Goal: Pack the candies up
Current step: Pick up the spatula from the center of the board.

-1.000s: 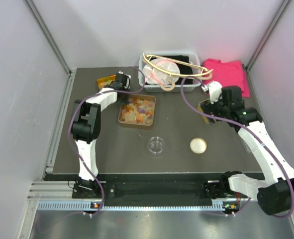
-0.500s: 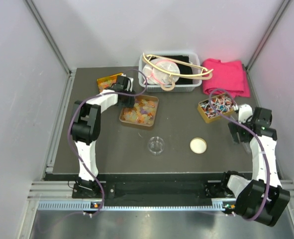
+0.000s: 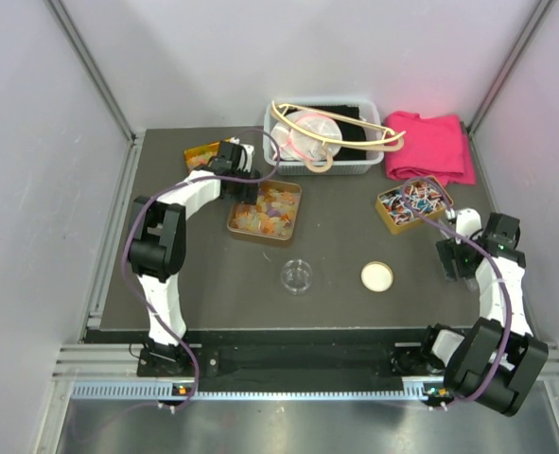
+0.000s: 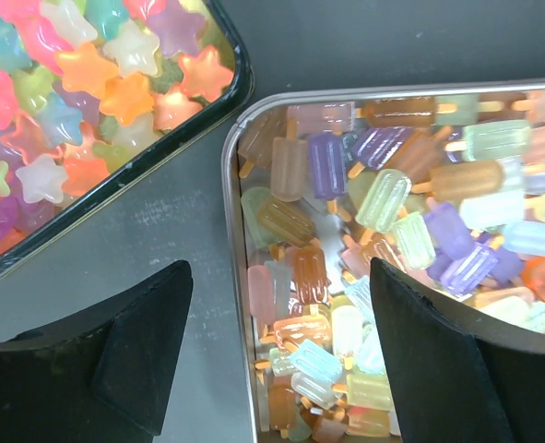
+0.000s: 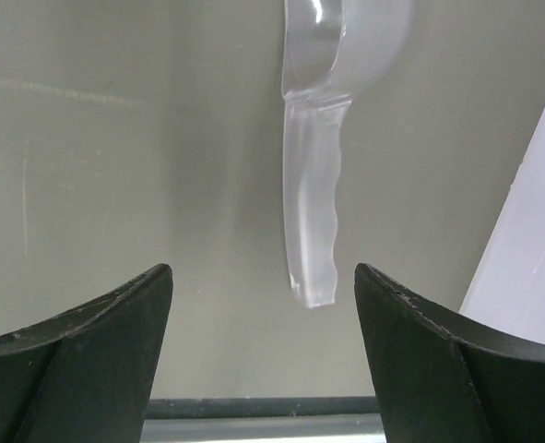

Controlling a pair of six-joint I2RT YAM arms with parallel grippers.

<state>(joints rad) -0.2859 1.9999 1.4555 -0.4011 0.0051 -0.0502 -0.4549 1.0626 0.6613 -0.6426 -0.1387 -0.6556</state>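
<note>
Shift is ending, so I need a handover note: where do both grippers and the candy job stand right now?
Left gripper: open, empty, straddling one wall of the tin that holds the candies.
Right gripper: open, either side of the clear scoop handle, not gripping.
Done: nothing visibly packed; the clear dish looks empty, with the lid beside it.
Left: probably grip scoop, fill dish, fit lid.

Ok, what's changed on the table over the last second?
The right gripper pulled back rightward from over the tin of wrapped sweets and now hangs open over a clear scoop. The left gripper shifted only slightly at the rim of the tin of candies, jaws open, holding nothing. That tin shifted slightly; the other tins, dish and lid stayed put.
</note>
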